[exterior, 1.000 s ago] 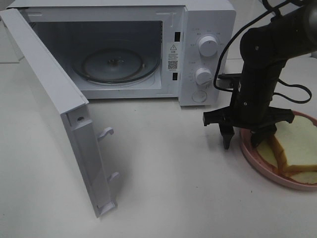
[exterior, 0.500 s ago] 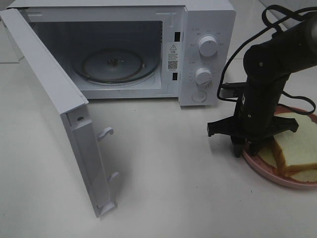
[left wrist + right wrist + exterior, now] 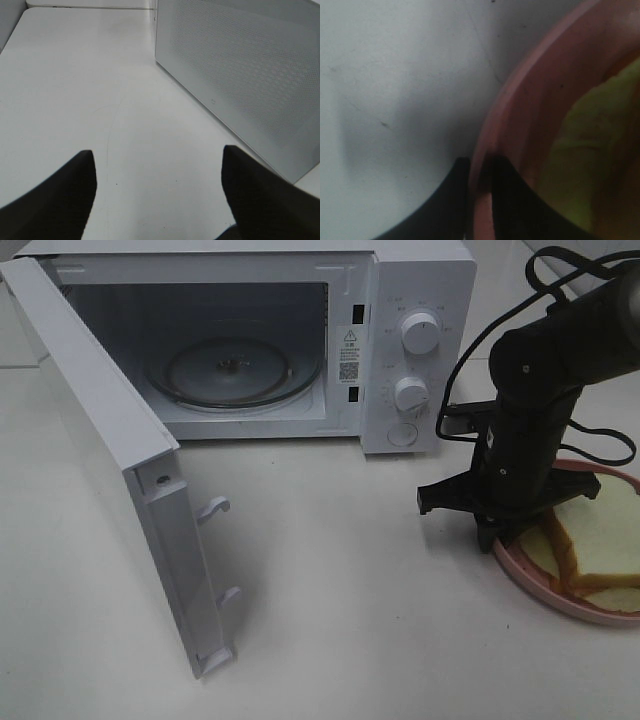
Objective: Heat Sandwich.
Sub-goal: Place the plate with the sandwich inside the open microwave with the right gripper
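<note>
The sandwich (image 3: 603,538) lies on a round pink plate (image 3: 538,592) at the right, in front of the microwave's control panel. Its pale yellow-green filling (image 3: 592,127) shows in the right wrist view. My right gripper (image 3: 497,536) points down at the plate's near-left edge. Its two dark fingers (image 3: 454,200) pinch the pink rim (image 3: 520,100) between them, one outside and one inside the plate. My left gripper (image 3: 157,152) is open over bare table, with nothing between its fingers. It does not show in the exterior high view.
The white microwave (image 3: 420,300) stands at the back, its door (image 3: 110,470) swung wide open to the left. Its glass turntable (image 3: 235,370) carries nothing. A white perforated panel (image 3: 240,75) stands close to my left gripper.
My right gripper has dropped a little and its fingers have come together from wide apart onto the plate's rim. The left gripper and the microwave have not moved.
</note>
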`<state>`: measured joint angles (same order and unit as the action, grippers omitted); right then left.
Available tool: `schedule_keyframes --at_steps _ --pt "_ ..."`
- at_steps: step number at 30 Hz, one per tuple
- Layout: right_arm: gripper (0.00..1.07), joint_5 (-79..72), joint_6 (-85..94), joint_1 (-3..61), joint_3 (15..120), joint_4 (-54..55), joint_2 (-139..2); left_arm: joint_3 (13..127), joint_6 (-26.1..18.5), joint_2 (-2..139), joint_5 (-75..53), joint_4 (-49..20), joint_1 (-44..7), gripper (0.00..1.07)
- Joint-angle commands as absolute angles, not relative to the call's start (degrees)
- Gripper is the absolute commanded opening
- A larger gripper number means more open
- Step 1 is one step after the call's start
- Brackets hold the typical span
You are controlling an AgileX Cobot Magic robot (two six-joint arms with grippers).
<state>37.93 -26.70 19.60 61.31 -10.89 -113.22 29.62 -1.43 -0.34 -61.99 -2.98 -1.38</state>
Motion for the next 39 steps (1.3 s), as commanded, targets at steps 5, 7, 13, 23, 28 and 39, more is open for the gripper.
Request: schedule_keyframes --at_steps 5,7,13,23,28,39 --pt "0.0 37.7 -26.2 19.4 60.7 -11.1 -114.0 29.5 -1.3 -1.7 -61.2 -3.0 -1.6 0.67" --pt "0.0 39.0 -25.7 19.4 60.7 -11.1 -113.6 29.5 -1.3 -1.7 -61.2 -3.0 -1.6 0.67" --pt "0.0 40.5 -23.1 19.4 60.7 -11.2 -110.4 29.5 -1.3 -1.6 -61.2 -3.0 -1.6 0.67" --pt "0.0 47.9 -17.1 19.4 60.7 -11.2 -105.2 29.5 -1.3 -1.6 -61.2 -3.0 -1.6 0.67" --pt "0.0 50.1 -16.9 19.5 60.7 -11.7 -102.7 29.5 -1.3 -1.6 -61.2 -3.0 -1.6 0.67" --pt "0.0 56.6 -11.2 19.5 60.7 -12.7 -93.6 29.5 -1.3 -1.6 -61.2 -3.0 -1.6 0.67"
